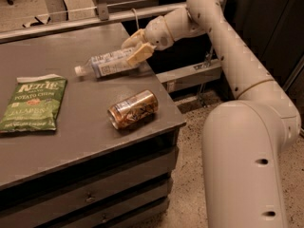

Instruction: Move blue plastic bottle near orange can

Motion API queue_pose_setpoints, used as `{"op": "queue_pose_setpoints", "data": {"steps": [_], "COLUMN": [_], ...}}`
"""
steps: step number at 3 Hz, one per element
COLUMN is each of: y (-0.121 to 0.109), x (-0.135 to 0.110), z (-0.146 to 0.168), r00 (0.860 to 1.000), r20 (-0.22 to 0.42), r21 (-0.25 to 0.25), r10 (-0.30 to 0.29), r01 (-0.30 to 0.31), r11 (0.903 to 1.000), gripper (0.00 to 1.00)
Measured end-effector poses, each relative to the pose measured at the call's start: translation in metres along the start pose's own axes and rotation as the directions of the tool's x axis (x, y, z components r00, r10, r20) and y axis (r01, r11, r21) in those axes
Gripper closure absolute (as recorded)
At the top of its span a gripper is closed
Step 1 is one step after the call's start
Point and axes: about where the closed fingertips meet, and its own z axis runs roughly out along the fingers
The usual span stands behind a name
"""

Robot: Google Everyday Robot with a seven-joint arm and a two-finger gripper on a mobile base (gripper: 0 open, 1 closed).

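Observation:
The blue plastic bottle (pixel 107 63) is held on its side, white cap pointing left, just above the grey table near its right edge. My gripper (pixel 135 47) is shut on the bottle's base end, one finger over it and one in front. The orange can (pixel 133 109) lies on its side on the table, a little in front of the bottle and close to the right edge.
A green chip bag (pixel 32 103) lies flat at the left of the grey table (pixel 71 141). The table's right edge drops to a speckled floor, where my arm's base (pixel 247 165) stands. A metal rail (pixel 95 18) runs behind the table.

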Motion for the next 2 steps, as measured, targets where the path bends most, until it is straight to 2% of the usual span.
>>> {"op": "queue_pose_setpoints", "data": {"steps": [1, 2], "y": [0.039, 0.067], "x": [0.009, 0.014], "z": [-0.020, -0.039], "r00": [1.000, 0.999], "r20": [0.018, 0.029], "r21": [-0.113, -0.180], "r10": [-0.012, -0.025], "r01": [0.014, 0.030], "r11": [0.9936, 0.9832], "gripper": [1.00, 1.00]}}
